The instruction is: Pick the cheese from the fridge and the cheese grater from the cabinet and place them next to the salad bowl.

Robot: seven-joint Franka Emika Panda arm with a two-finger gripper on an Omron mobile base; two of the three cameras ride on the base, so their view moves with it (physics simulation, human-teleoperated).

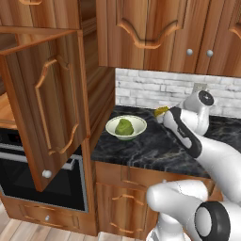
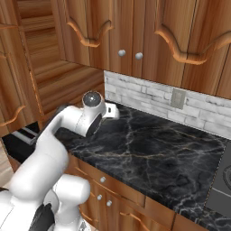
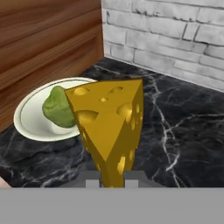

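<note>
Far left in the left base view, the cabinet door (image 1: pixel 47 113) hangs wide open, its pale knob low on the panel; I can't see onto the shelves behind it from here, so the grater's spot is hidden from me. Moving right, the bowl (image 1: pixel 125 127) sits on the dark marble tabletop (image 1: pixel 146 150) near its left end, green lump inside. Just right of it, I've got the cheese (image 1: pixel 161 111) up above the tabletop, a yellow speck at the end of my arm. The hand view gives it plainly: the cheese (image 3: pixel 111 127) is clamped in my claw (image 3: pixel 110 181), wedge standing upright, the bowl (image 3: pixel 35 116) just behind and left of it.

So I judge I'm on the first delivery: cheese carried to the bowl, not yet set down. Next I need to lower it onto bare marble right of the bowl, clear of the rim, then let go and back away. After that, the grater waits.

Hard to read: how high the wedge hangs above the marble, since it blocks its own underside in the hand view. In the right base view my arm's wrist covers the bowl and cheese altogether. The claw tips are barely visible under the wedge.
</note>
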